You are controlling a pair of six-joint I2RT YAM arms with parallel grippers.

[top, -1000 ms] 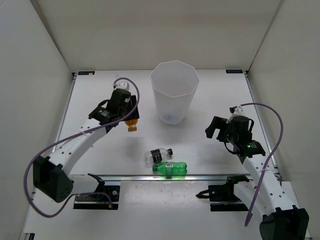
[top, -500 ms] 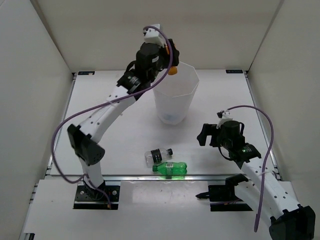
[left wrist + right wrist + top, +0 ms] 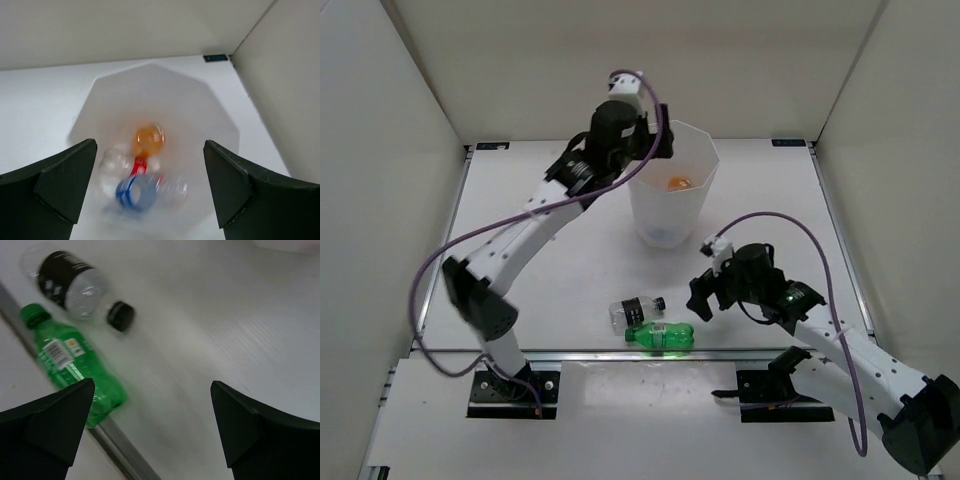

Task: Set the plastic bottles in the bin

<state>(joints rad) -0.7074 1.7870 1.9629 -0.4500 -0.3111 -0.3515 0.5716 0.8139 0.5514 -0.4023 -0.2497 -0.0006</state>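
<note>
Right gripper (image 3: 703, 290), jaws apart and empty, is shown closest to the green bottle (image 3: 660, 337), which is laid on its side, long axis left-right, just to its left.

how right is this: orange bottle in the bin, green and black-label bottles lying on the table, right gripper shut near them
Not quite: the right gripper is open, not shut, as the right wrist view shows. The orange bottle is in the bin; the green bottle and black-label bottle lie on the table.
</note>
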